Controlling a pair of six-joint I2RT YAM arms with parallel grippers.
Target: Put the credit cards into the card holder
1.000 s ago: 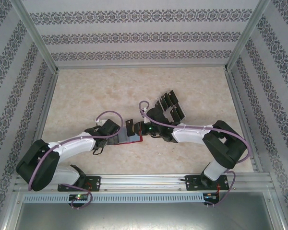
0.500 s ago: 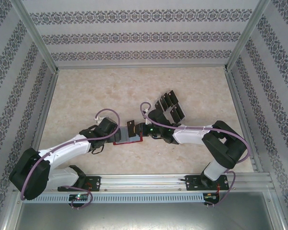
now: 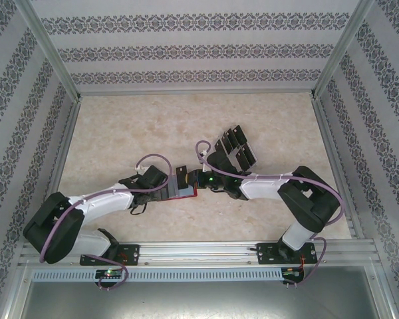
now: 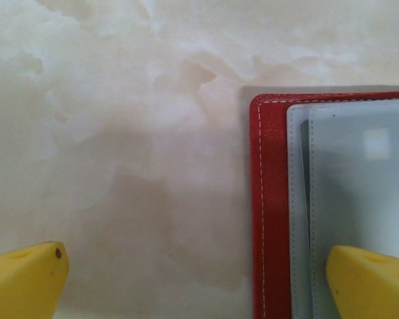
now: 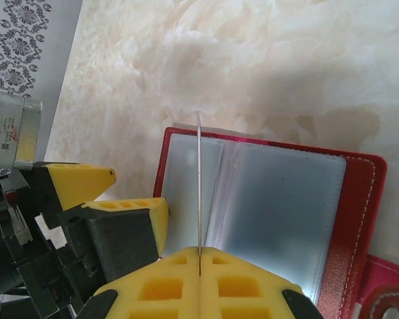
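Note:
The card holder (image 5: 286, 212), a red wallet, lies open on the table with its greyish clear sleeves facing up; it is also in the top view as the wallet (image 3: 185, 193). My right gripper (image 5: 199, 266) is shut on one thin credit card (image 5: 198, 186), held on edge above the wallet, near its fold. My left gripper (image 4: 196, 286) stands open across the wallet's left edge (image 4: 269, 199), with one yellow fingertip (image 4: 369, 279) over the sleeves and the other (image 4: 26, 279) over bare table. More black credit cards (image 3: 236, 149) sit in a clear rack behind my right wrist.
The wallet's snap tab (image 5: 386, 292) sticks out at its right side. The two grippers (image 3: 170, 188) (image 3: 188, 178) are close together at the table's near middle. Patterned walls and metal posts (image 3: 53, 66) enclose the marble table (image 3: 153, 126).
The left arm drew back to the left, then returned to the wallet's left edge. The right gripper has stayed over the wallet with the card.

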